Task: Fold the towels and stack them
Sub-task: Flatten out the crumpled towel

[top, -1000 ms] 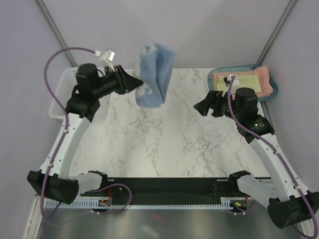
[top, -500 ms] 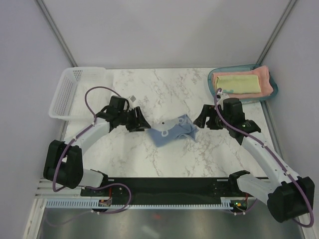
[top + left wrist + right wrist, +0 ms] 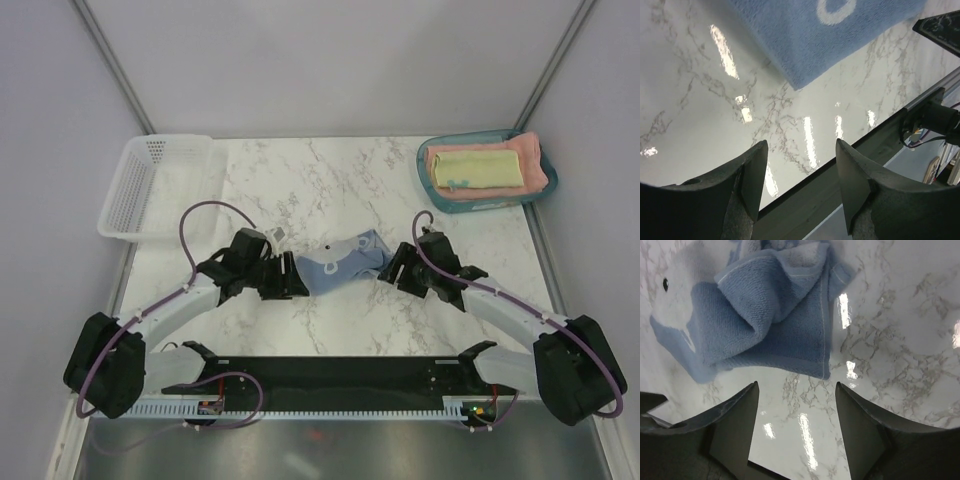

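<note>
A marble table [image 3: 330, 190] fills the frame. At upper right, a teal tray [image 3: 490, 203] holds a folded salmon-pink towel [image 3: 538, 165] under a pale-yellow towel [image 3: 480, 167]. At centre, a crumpled grey-blue towel [image 3: 340, 265] lies between the left gripper [image 3: 290, 283] and the right gripper [image 3: 390, 268], both with jaws spread and empty.

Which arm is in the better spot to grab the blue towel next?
Probably the right arm: its open jaws sit just short of the blue towel's hemmed edge, while the left arm's open jaws stand farther from its corner.
</note>
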Available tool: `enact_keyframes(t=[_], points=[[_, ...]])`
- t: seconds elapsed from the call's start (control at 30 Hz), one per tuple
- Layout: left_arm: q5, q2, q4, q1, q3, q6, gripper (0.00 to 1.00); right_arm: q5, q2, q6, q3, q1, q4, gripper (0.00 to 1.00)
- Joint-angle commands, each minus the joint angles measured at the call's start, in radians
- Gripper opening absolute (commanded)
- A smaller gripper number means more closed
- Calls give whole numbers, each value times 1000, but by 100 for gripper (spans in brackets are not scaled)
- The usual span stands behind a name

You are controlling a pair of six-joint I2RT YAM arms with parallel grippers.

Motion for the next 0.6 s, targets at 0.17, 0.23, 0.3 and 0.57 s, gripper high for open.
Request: enact_keyframes(t=[0.17, 0.23, 0.3, 0.57], points=[[-40, -56, 28, -12, -35, -41, 64, 225, -133, 540, -127, 22, 139, 62], [1, -59, 153, -13, -39, -86, 65, 241, -178, 653, -170, 23, 138, 61], [1, -62, 155, -13, -49, -84, 65, 250, -195, 700, -184, 28, 139, 59], [12, -79, 161, -13, -58, -77, 65, 245, -104, 867, -127, 68, 77, 60]])
